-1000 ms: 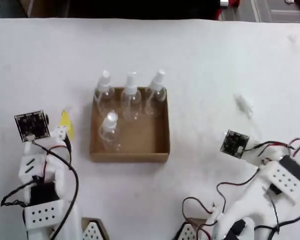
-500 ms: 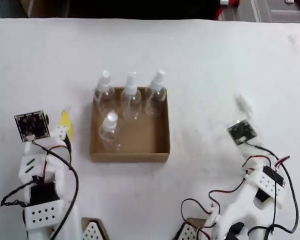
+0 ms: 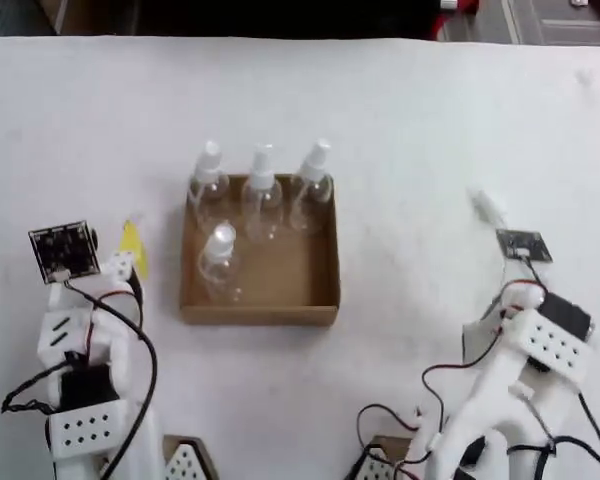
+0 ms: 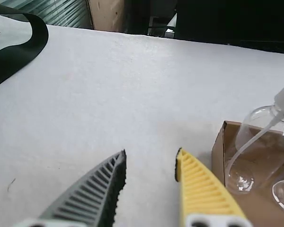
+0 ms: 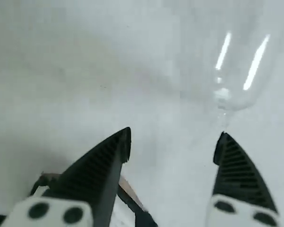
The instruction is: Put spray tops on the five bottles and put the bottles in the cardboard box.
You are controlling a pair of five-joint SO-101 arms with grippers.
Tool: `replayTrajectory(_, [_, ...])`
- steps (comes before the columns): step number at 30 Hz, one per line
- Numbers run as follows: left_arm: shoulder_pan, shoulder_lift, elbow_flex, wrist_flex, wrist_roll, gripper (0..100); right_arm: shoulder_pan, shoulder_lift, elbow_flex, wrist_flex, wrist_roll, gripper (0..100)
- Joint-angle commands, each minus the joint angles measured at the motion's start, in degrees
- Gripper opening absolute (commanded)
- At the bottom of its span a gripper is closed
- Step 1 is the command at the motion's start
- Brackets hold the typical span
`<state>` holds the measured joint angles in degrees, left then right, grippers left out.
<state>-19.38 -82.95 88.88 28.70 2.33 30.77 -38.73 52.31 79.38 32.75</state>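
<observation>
Right arm [image 3: 525,350] swings out to the last bottle; four boxed.
Table [image 3: 400,100]: box [image 3: 280,275] at centre, four topped bottles [image 3: 261,190] standing inside. Left gripper [image 4: 149,172] beside box, spread, empty. Right gripper [image 5: 173,149] has, over the last second, come up to the loose bottle [image 5: 236,56] lying right of box; spread, not yet around it.

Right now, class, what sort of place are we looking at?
Probably a robotics lab bench: a left arm and a right arm with exposed wiring sit at a white-covered table, and a cardboard box of spray bottles is laid out as a practice task.
</observation>
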Motion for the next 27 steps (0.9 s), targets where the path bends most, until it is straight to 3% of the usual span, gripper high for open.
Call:
replayTrajectory(1, [0.48, -0.66, -0.44, -1.67, -0.53, 17, -7.78, -2.15, -11.52, 5.76, 8.62, 26.2])
replayTrajectory(5, [0.66, -0.66, -0.44, -1.67, -0.53, 17, -3.74, -4.09, -16.26, 0.04, 21.98, 26.2])
replayTrajectory(10, [0.66, -0.66, -0.53, -1.67, -0.53, 17, 7.96, -5.32, -14.07, -22.20, 39.21, 26.1])
replayTrajectory(12, [0.66, -0.66, -0.53, -1.67, -0.53, 17, 12.00, -5.23, -10.37, -35.65, 40.62, 22.5])
replayTrajectory(15, [0.66, -0.66, -0.62, -1.67, -0.53, 17, 16.31, -5.23, -2.29, -54.46, 40.97, 1.0])
replayTrajectory(18, [0.66, -0.66, -0.62, -1.67, -0.53, 17, 19.82, -4.09, 6.59, -67.91, 41.05, 6.3])
replayTrajectory(20, [0.66, -0.66, -0.62, -1.67, -0.53, 17, 21.49, -0.92, 9.41, -71.69, 41.93, 0.9])
replayTrajectory(27, [0.75, -0.66, -0.62, -1.67, -0.53, 17, 25.71, 21.58, 9.93, -71.69, 57.93, 1.8])
